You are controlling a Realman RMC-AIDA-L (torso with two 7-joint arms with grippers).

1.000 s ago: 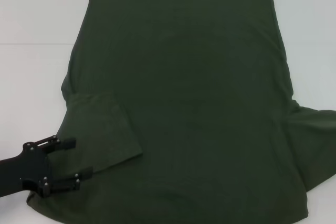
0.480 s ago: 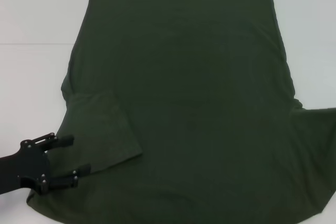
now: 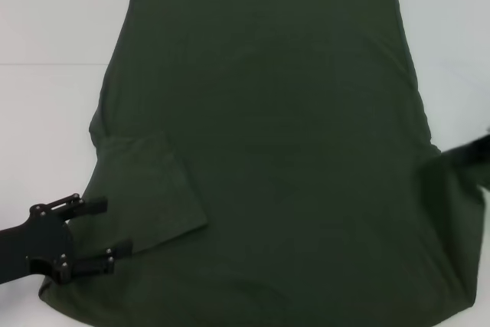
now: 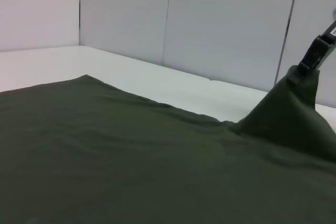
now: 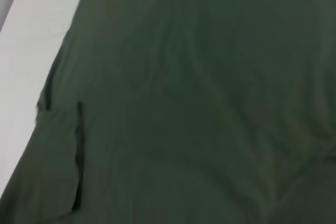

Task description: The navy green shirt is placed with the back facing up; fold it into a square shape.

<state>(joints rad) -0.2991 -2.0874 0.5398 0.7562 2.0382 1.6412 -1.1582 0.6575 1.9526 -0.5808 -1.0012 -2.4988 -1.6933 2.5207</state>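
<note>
The navy green shirt [image 3: 264, 151] lies back up on the white table [image 3: 46, 28], covering most of it, hem toward 12 o'clock. Its left sleeve [image 3: 145, 189] is already folded in, lying flat on the body at about 8 o'clock. What changes over the last second is at 3 o'clock: the right sleeve [image 3: 459, 181], which lay spread on the table, is now lifted off it. In the left wrist view I see the right gripper [image 4: 314, 56] clamped on the tip of that sleeve, the cloth hanging from it in a cone. I judge the second sleeve fold is starting, mirroring the first. The left gripper [image 3: 96, 235] sits at 8 o'clock beside the folded sleeve, fingers apart and holding nothing, having drawn back slightly toward the edge.
</note>
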